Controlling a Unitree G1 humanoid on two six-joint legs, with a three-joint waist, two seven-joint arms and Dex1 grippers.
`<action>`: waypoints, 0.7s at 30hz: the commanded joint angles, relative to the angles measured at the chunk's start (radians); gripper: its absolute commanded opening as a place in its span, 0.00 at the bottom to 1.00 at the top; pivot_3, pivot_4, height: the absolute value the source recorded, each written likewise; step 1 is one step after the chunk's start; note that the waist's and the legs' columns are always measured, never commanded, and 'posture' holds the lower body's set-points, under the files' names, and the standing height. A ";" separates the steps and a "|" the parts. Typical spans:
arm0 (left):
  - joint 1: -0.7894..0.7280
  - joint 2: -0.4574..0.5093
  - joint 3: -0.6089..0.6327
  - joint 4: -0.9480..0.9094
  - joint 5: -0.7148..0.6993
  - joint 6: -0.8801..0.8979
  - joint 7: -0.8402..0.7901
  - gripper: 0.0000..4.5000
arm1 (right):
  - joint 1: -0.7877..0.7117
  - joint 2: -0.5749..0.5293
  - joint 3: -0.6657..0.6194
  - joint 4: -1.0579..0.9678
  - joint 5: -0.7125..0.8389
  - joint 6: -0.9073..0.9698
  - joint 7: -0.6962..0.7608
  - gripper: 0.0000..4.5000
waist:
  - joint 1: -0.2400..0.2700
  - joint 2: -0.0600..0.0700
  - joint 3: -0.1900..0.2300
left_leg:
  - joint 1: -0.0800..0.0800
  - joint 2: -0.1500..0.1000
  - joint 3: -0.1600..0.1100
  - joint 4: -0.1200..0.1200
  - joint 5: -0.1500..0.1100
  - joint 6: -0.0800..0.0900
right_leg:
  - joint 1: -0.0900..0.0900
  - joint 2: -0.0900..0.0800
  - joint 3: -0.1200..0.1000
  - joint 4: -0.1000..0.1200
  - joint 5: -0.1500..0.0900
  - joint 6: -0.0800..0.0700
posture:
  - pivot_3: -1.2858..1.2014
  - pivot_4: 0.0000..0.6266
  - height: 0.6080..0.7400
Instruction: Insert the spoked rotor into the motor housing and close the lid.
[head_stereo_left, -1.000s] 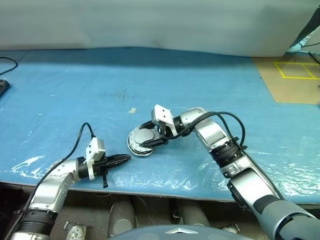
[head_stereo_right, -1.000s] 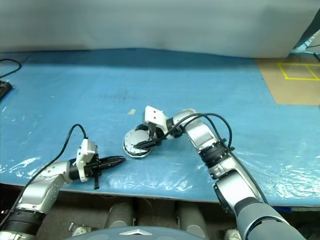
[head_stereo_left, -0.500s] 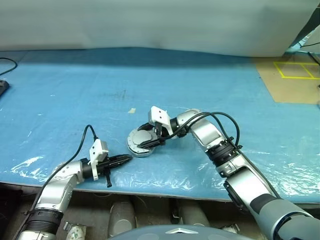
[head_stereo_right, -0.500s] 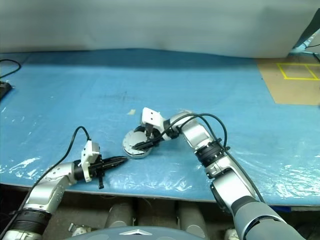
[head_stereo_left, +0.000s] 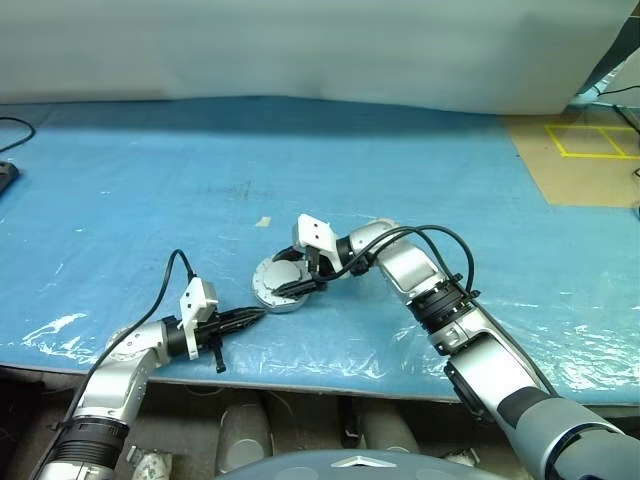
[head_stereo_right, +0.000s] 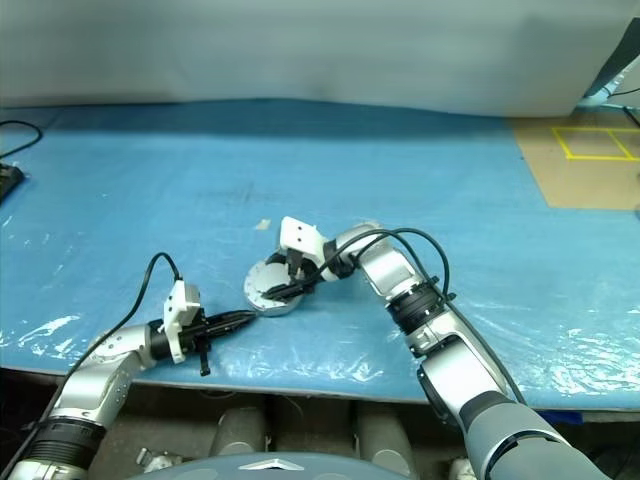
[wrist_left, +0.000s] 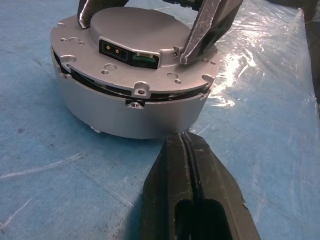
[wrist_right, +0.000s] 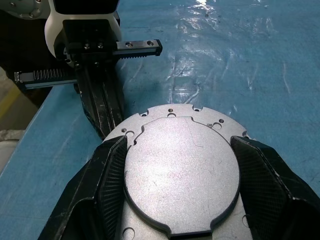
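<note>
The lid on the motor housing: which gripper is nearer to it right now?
Right. The right gripper straddles the raised centre of the lid, one finger on each side. The left gripper, shut, lies on the table with its tip just short of the motor housing.

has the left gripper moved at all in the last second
Yes. The left gripper, shut, has edged right, closer to the motor housing; the gap to its rim is nearly gone.

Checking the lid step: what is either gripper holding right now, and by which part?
The right gripper spans the raised round centre of the lid, jaws on opposite sides. The left gripper is shut, holding nothing.
</note>
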 joint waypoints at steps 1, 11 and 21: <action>-0.004 -0.006 0.011 0.007 -0.002 -0.018 0.007 0.00 | -0.016 0.011 0.018 0.006 -0.011 -0.002 -0.006 0.66 | 0.000 0.000 0.000 | 0.000 0.000 0.000 0.000 0.000 0.000 | 0.001 0.000 0.000 0.000 0.000 0.000 | 0.52 0.24 1.00; -0.018 -0.027 0.003 0.032 0.008 -0.032 0.020 0.00 | -0.017 0.013 0.031 -0.002 -0.023 0.016 -0.003 0.66 | 0.002 0.000 0.000 | 0.005 0.000 0.000 0.000 0.000 0.000 | 0.004 0.000 0.001 0.000 0.000 0.000 | 0.52 0.24 1.00; -0.024 -0.035 0.006 0.042 0.009 -0.033 0.023 0.00 | -0.017 0.017 0.029 0.007 -0.022 0.020 -0.004 0.66 | 0.003 0.001 0.000 | 0.006 -0.001 0.000 -0.002 0.000 0.000 | 0.005 -0.003 0.001 0.000 0.000 0.000 | 0.52 0.24 1.00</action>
